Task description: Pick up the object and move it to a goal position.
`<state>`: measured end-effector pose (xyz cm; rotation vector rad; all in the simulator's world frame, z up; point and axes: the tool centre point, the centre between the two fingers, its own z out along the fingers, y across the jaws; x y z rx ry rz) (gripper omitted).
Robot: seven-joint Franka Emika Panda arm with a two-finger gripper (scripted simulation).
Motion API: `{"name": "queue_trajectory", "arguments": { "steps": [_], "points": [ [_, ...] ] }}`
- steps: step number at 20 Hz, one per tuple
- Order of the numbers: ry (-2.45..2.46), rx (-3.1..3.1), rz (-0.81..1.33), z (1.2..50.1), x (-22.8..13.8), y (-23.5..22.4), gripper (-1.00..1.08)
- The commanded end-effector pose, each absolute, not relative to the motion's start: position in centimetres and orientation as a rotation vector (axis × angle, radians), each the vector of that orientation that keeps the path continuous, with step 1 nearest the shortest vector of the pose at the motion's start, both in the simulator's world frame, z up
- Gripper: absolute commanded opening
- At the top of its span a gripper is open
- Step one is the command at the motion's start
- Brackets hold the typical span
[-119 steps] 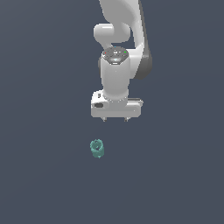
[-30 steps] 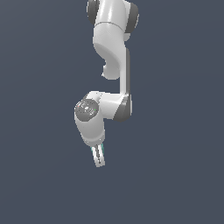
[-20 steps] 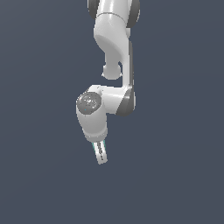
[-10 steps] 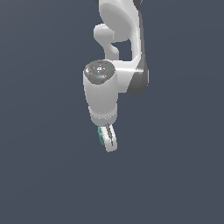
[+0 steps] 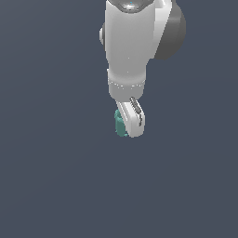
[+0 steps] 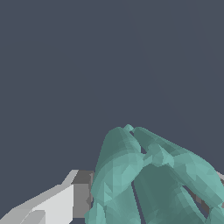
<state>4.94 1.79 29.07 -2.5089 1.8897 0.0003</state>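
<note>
**Teal piece held aloft, carry to the goal under way**

Teal and faceted, the object [image 5: 120, 124] sits pinched at the tip of the white arm's fingers [image 5: 131, 122], which close on it from either side. In the exterior view a good part of it shows, peeking out at nine o'clock from the white gripper body, which covers the rest. The arm hangs down from twelve o'clock, its bulky white and grey links filling the upper middle of that view, with the fingers pointing down toward six o'clock.

The wrist view is far closer: the object [image 6: 153, 179] fills the lower part of the picture as a cluster of rounded teal lobes with dark gaps between them. One white and grey finger [image 6: 65, 202] presses against it at about eight o'clock; a thin pale edge at four o'clock is probably the other finger.

Judging by these pictures, the pick-up is done: the piece is clamped and no surface shows touching it, only a flat slate-blue background all around. What remains is carrying it to the goal. No goal marker is visible in either view, so how much travel is left cannot be told
</note>
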Motion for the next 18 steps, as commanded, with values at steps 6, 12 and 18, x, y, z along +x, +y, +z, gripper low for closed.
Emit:
{"name": "queue_trajectory", "arguments": {
  "steps": [6, 12, 18],
  "points": [
    [1.892, -2.509, -0.001, 37.0, 3.4, 5.0, -1.0],
    [1.89, -2.51, -0.001, 41.4, 2.8, 6.9, -1.0],
    [1.889, -2.511, -0.001, 43.5, 2.5, 7.9, -1.0]
  ]
}}
